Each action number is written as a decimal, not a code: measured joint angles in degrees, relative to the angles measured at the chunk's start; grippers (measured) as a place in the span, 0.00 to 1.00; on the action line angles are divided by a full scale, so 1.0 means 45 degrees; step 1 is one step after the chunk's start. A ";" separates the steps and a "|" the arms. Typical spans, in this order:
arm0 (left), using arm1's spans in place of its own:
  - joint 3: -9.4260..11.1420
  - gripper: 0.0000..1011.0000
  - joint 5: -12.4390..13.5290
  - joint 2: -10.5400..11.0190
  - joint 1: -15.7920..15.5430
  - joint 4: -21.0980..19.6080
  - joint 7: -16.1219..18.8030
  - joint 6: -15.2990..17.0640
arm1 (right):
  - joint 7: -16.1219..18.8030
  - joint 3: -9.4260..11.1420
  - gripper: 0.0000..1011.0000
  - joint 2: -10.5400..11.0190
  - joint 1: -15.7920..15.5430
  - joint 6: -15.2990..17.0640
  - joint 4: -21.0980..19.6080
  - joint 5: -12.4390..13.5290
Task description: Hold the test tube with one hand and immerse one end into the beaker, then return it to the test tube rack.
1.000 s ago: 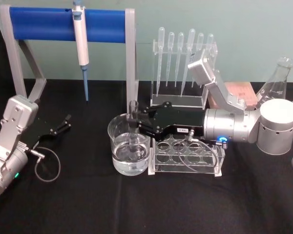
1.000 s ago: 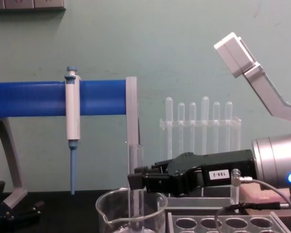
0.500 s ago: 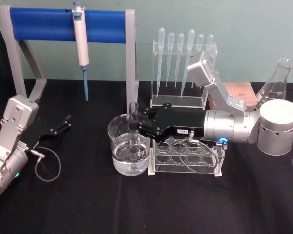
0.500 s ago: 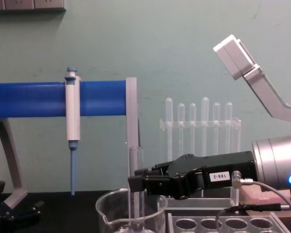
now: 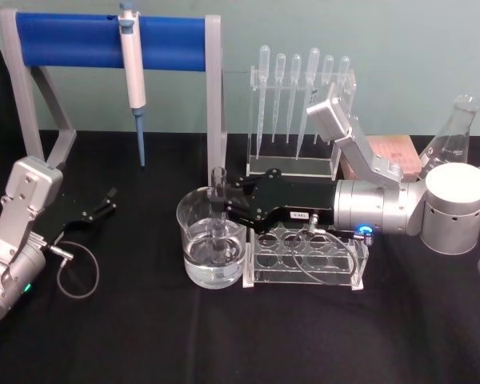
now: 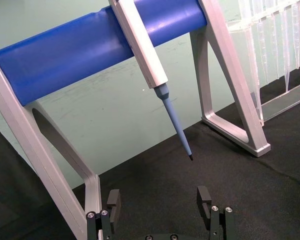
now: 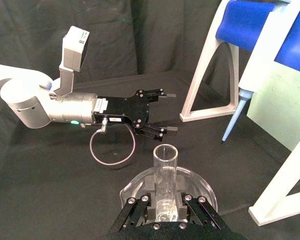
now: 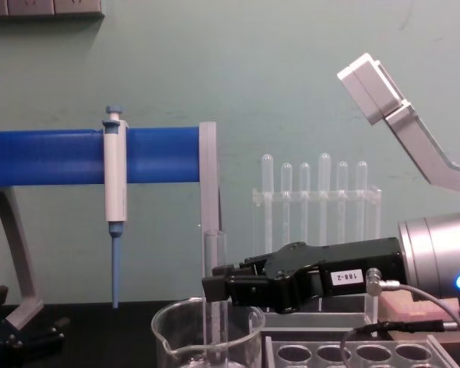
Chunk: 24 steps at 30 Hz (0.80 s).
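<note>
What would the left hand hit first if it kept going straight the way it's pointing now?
Probably the pipettor's blue tip, hanging just ahead of the open left hand; depth is unclear, so it might slip past it toward the stand's leg or the wall.

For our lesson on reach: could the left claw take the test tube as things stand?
Probably not cleanly. The right claw is shut on the test tube, lower end in the beaker; only its upper part stands free. The open left claw rests apart.
</note>
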 joint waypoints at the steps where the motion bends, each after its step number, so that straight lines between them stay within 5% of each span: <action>1: 0.0000 0.99 0.0000 0.0000 0.0000 0.0000 0.0000 0.0000 | 0.0000 0.0000 0.22 0.0000 0.0000 0.0000 -0.0001 0.0001; 24: -0.0001 0.99 0.0000 0.0000 0.0000 0.0000 0.0000 0.0000 | -0.0016 0.0000 0.22 0.0000 0.0002 -0.0002 -0.0008 0.0010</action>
